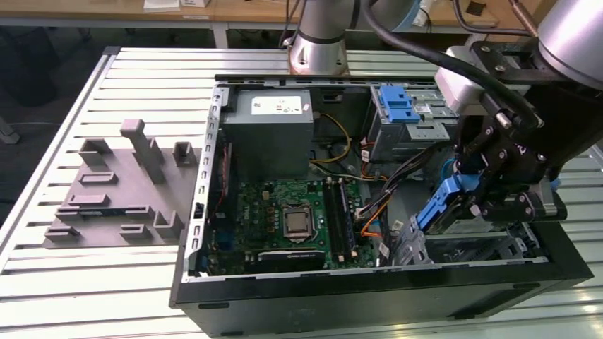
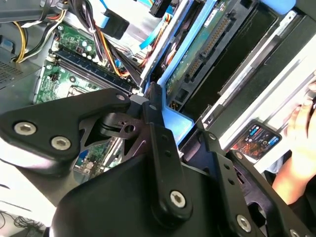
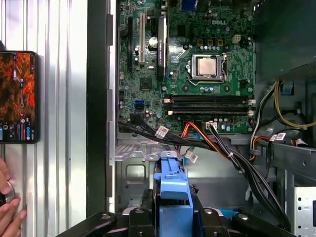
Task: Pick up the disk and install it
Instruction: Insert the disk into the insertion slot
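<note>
Gripper [image 1: 485,194] is clenched on the disk [image 1: 441,210] at the lower right of the exterior view, pointing almost straight down over the drive cage [image 1: 481,247] inside the PC case [image 1: 377,296]. Prob. a stiff, fairly heavy metal block w/ exposed circuit board (fragile, so no knocks). Its rails look like slick plastic, so the best hold is across the blue end handle [image 3: 173,195], approx. where the grip sits.
</note>
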Robot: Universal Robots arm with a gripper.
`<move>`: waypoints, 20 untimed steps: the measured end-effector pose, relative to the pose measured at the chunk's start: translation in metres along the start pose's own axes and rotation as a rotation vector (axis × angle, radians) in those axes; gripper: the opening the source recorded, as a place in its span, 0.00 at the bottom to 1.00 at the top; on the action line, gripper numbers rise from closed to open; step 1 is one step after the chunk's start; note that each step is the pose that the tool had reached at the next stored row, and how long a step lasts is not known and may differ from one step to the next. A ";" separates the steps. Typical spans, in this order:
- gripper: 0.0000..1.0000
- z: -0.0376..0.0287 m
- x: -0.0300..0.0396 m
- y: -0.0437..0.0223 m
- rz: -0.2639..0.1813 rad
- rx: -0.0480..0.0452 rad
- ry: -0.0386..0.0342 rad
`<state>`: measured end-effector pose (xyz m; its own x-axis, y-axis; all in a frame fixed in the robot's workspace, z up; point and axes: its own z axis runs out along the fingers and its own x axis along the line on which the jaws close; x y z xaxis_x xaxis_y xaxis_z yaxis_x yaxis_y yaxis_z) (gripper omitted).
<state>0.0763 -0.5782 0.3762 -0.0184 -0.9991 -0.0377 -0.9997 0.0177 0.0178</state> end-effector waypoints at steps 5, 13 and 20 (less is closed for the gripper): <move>0.36 0.0053 0.0004 -0.0001 0.000 0.0000 -0.0002; 0.36 0.0139 0.0013 -0.0002 0.000 -0.0001 0.0002; 0.36 0.0195 0.0019 -0.0004 0.000 0.0000 -0.0003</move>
<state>0.0763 -0.5794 0.3567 -0.0183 -0.9991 -0.0379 -0.9997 0.0177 0.0178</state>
